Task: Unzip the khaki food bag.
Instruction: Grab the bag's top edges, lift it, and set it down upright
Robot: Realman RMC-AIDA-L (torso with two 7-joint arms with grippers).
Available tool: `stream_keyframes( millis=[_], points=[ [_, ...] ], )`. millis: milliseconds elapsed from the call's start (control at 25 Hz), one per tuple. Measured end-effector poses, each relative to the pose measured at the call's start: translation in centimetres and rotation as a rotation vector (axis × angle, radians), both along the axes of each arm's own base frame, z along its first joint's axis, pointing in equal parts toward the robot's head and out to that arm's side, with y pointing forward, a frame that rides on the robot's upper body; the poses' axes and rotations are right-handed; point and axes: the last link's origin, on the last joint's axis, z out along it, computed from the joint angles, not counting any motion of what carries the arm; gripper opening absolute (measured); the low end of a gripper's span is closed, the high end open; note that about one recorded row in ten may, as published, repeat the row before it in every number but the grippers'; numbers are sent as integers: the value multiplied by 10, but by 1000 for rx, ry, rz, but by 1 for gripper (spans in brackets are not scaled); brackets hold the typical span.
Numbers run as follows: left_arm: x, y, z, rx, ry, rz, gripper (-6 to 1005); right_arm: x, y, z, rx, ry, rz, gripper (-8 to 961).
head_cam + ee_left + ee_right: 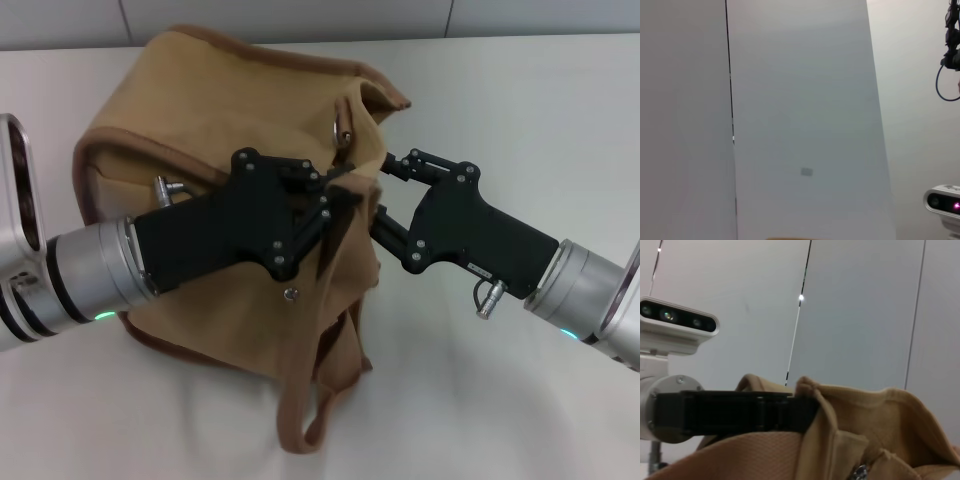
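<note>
Head view alone: both tools [340,195] at khaki food bag [200,120].

A: How much of the khaki food bag [210,110] is covered?

B: The left pincer [335,200] lies across its front, hiding the middle of that face. Where its tips meet the cloth, they pinch it.

A: And the right pincer [385,190]?

B: Its tips run behind the bag's crumpled right edge.

A: The zipper?

B: Not traceable in the head view. In the right wrist view a small metal piece [859,472] shows at the bag's lower fold, cut off by the frame edge.

A: The left wrist view?

B: Only a tan sliver [790,238] at the frame edge.
</note>
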Motion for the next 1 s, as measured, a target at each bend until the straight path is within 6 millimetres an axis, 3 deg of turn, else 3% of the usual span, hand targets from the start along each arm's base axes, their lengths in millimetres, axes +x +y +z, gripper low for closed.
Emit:
stream_keyframes(
  millis=[160, 480, 1000],
  points=[
    [1, -2, -3, -11, 0, -12, 57, -1, 6, -4, 4, -4, -40, 542],
    [3, -3, -4, -19, -4, -13, 61, -3, 7, -8, -14, -19, -43, 172],
    [1, 0, -5, -7, 4, 10, 69, -1, -3, -7, -20, 18, -40, 158]
  ],
)
